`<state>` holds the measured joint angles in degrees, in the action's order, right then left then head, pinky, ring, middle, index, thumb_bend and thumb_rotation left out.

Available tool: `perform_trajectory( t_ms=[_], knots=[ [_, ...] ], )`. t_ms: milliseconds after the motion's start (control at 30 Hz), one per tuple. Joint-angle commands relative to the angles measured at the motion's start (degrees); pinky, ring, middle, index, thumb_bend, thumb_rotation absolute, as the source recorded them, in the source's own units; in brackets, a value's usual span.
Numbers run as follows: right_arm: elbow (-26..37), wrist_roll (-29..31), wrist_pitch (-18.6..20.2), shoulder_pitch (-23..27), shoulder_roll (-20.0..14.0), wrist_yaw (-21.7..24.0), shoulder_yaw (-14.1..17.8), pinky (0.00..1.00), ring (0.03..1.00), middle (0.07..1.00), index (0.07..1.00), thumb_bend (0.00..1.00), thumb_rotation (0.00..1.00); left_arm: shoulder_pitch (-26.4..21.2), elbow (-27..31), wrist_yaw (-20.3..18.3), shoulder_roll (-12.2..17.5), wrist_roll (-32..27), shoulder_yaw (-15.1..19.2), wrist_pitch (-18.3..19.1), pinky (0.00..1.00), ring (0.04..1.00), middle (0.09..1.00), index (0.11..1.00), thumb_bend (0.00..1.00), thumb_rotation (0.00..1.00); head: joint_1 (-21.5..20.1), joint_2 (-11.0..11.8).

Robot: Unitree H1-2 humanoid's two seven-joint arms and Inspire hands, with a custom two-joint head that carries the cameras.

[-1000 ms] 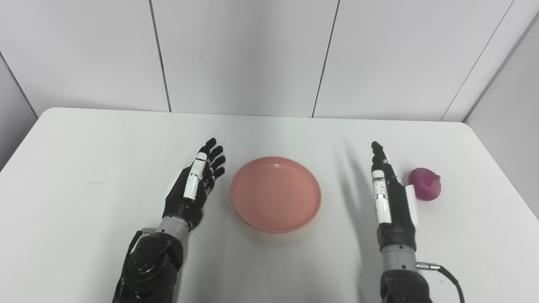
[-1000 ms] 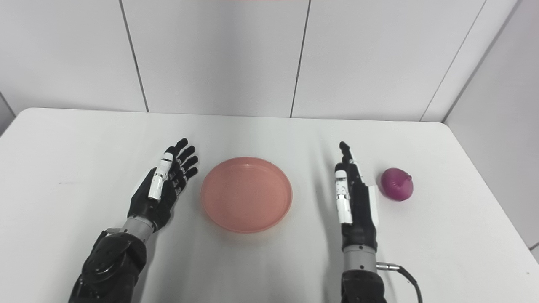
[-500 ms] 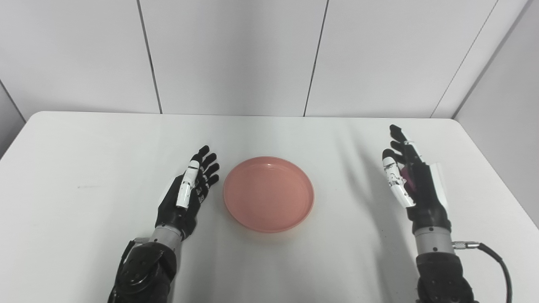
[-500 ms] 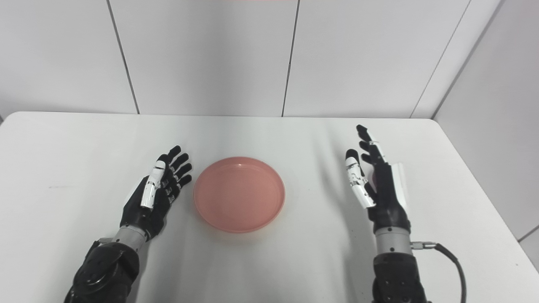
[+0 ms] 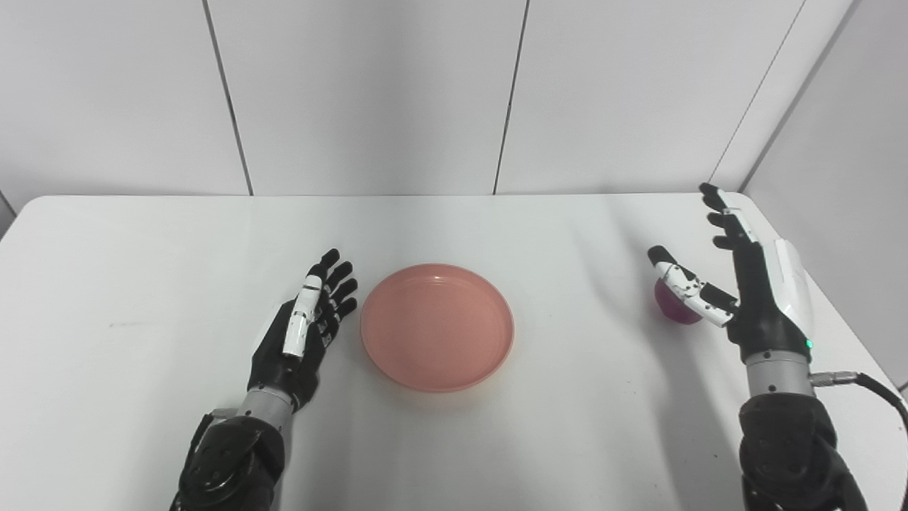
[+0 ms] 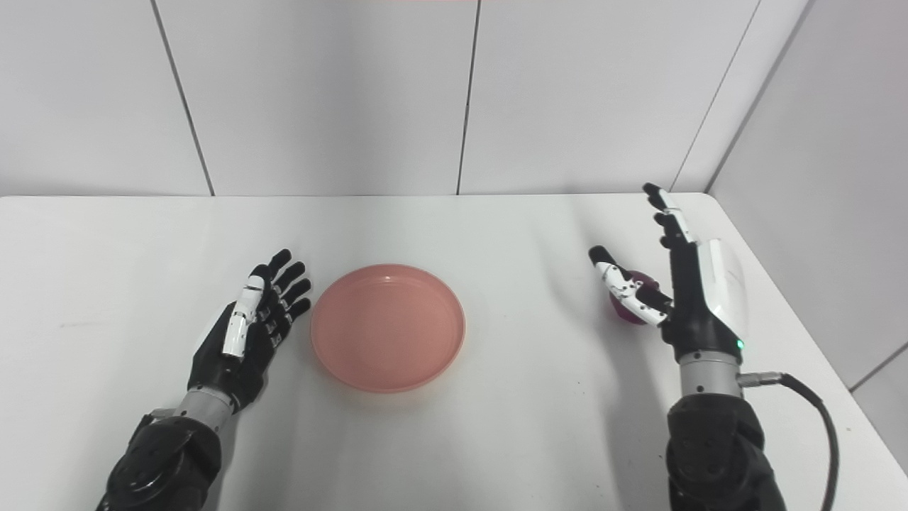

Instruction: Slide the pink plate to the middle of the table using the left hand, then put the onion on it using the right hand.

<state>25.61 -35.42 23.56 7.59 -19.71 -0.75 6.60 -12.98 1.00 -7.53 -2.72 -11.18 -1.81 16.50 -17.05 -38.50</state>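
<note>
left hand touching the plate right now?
Apart. The left eye view shows a strip of white table between the left hand and the plate's rim; the right eye view shows the same gap.

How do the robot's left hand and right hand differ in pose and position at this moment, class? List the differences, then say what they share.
The left hand lies low by the pink plate, fingers together and pointing forward; the right hand is raised upright with thumb spread wide. The left hand has nothing between its fingers; the right hand partly hides the onion, not yet gripped. Both are open and holding nothing.
</note>
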Motion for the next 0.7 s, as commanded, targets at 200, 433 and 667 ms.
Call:
perform_trajectory(
  t_ms=[200,433,667],
  knots=[
    [0.86,-4.99,2.36,2.08,-1.77,0.71,1.7,0.77,0.87,0.905,0.913,0.9,0.47,-0.88,0.18,-1.71,0.31,-1.23,0.64,-3.05,0.96,0.961,0.969,0.959,0.47,1.0,-1.59,0.31],
    [-0.65,-4.84,2.77,1.96,-3.0,2.61,2.81,0.79,0.91,0.947,0.944,1.0,0.42,-0.97,-0.24,-2.38,0.29,-2.6,1.56,-3.18,0.98,0.97,0.978,0.964,0.46,1.0,-2.15,0.37],
    [-4.65,-5.61,3.01,2.25,-4.9,4.41,2.86,0.79,0.909,0.957,0.948,1.0,0.38,-0.94,-0.32,-2.4,0.38,-3.06,1.93,-3.2,0.98,0.97,0.977,0.965,0.46,1.0,-3.17,0.45]
  ],
)
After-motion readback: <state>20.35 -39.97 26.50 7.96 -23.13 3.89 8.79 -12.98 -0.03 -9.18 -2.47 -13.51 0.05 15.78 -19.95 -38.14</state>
